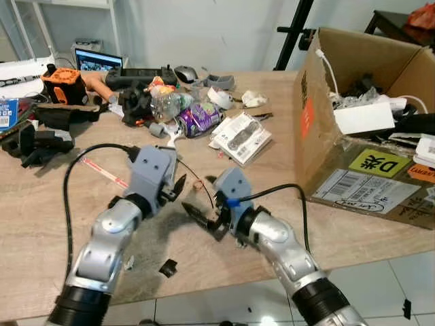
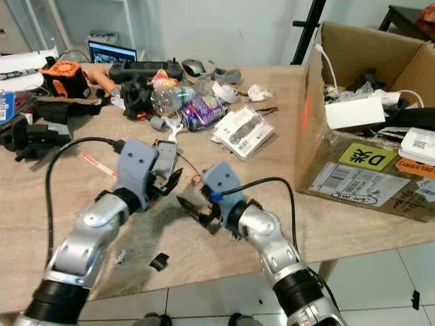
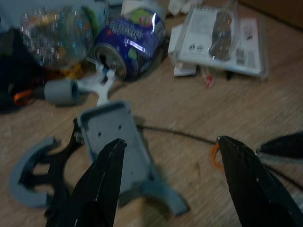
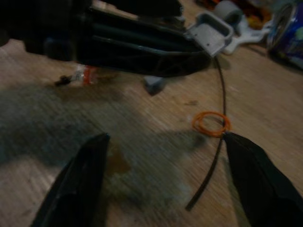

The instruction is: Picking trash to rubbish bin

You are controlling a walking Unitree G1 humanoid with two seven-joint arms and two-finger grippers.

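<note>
Both grippers, left (image 1: 178,187) and right (image 1: 197,216), hover with jaws wide, empty, an orange rubber band (image 4: 211,123) ahead of the right one; they risk colliding.

worktop (image 1: 41,197): cardboard box (image 1: 353,170) at right edge, holding cables and papers. can (image 1: 198,118) and plastic bottle (image 1: 166,103) side by side at centre rear; blister pack right of can. rubber band (image 4: 210,123) near front, touching a thin cable (image 4: 213,156). laptop (image 1: 98,61) behind, left.

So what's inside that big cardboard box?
The cardboard box holds a white carton, white cables and dark bits. Its walls cover whatever lies deeper down.
</note>
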